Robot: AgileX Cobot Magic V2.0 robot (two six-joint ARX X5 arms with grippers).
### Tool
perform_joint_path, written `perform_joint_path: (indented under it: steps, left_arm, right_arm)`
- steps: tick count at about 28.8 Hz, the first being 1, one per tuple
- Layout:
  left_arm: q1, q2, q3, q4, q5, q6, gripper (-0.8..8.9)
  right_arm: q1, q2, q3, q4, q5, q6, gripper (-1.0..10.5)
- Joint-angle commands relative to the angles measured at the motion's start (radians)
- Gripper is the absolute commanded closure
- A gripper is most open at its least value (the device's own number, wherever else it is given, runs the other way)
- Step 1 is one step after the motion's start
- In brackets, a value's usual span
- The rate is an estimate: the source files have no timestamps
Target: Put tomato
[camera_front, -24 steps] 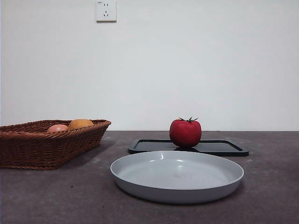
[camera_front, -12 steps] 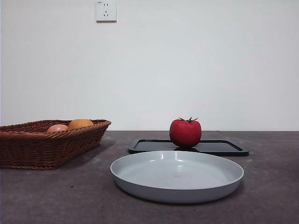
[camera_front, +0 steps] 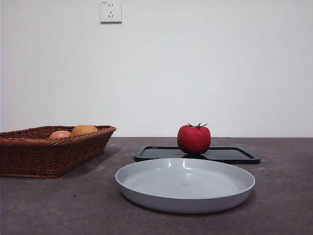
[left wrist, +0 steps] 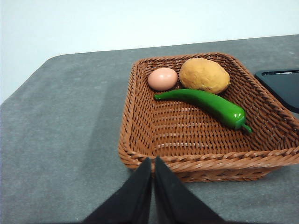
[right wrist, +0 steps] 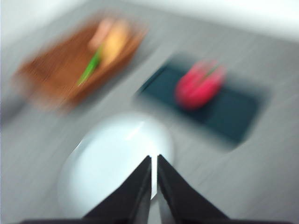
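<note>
Tomato [camera_front: 194, 140] sits on the black tray [camera_front: 234, 154]; grey plate [camera_front: 185, 184] bare; wicker basket [left wrist: 140, 121] holds egg [left wrist: 162, 79], potato [left wrist: 204, 75], green pepper [left wrist: 210, 105]. Left gripper [left wrist: 153, 164] and right gripper [right wrist: 154, 161]: jaws together.

Looks like a lab test bench: bare white wall [camera_front: 195, 68] with single socket [camera_front: 111, 11]; grey table [camera_front: 58, 205] staged with props; wicker basket [camera_front: 29, 152], grey plate [camera_front: 186, 196], black tray [camera_front: 230, 154].

front view unchanged; right wrist view motion-blurred, nothing shifted
</note>
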Motion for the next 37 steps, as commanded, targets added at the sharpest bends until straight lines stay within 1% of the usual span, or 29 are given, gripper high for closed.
perform_joint_path:
  steps: [1,3,5,6,7,10,15,19,26,27,33,37]
  left_arm:
    - [0.002,-0.001,-0.021,-0.009,-0.002,-0.004,8.05]
    - [0.002,-0.001,-0.021,-0.009,-0.002,-0.004,8.05]
    - [0.002,-0.001,-0.021,-0.009,-0.002,-0.004,8.05]
    - [0.002,-0.001,-0.021,-0.009,-0.002,-0.004,8.05]
    - [0.002,-0.001,-0.021,-0.009,-0.002,-0.004,8.05]
    - [0.002,-0.001,-0.021,-0.009,-0.002,-0.004,8.05]
    - [0.002,-0.001,-0.021,-0.009,-0.002,-0.004,8.05]
    - [0.002,-0.001,-0.021,-0.009,-0.002,-0.004,8.05]
    - [0.002,-0.001,-0.021,-0.009,-0.002,-0.004,8.05]
    - [0.002,-0.001,-0.021,-0.009,-0.002,-0.004,8.05]
    - [0.002,-0.001,-0.021,-0.009,-0.002,-0.004,8.05]
    - [0.002,-0.001,-0.021,-0.009,-0.002,-0.004,8.05]
  right_arm:
    - [-0.116,-0.062,-0.08,0.124,0.002,-0.011,9.4]
    - [-0.217,-0.146,-0.215,0.282,0.002,-0.011,9.4]
    - [-0.288,-0.225,-0.353,0.434,0.004,-0.011,9.4]
    - [-0.31,-0.263,-0.413,0.491,0.009,-0.011,9.4]
    - [-0.321,-0.284,-0.447,0.518,0.011,-0.011,9.4]
    - [-0.344,-0.351,-0.549,0.589,0.053,-0.011,9.4]
    - [-0.368,-0.452,-0.68,0.599,0.138,-0.007,9.4]
    - [-0.377,-0.505,-0.755,0.599,0.16,-0.002,9.4]
    - [-0.381,-0.543,-0.843,0.594,0.159,0.044,9.4]
    - [-0.381,-0.543,-0.845,0.573,0.159,0.051,9.4]
    - [-0.381,-0.543,-0.845,0.513,0.159,0.058,9.4]
    - [-0.381,-0.543,-0.845,0.52,0.159,0.063,9.4]
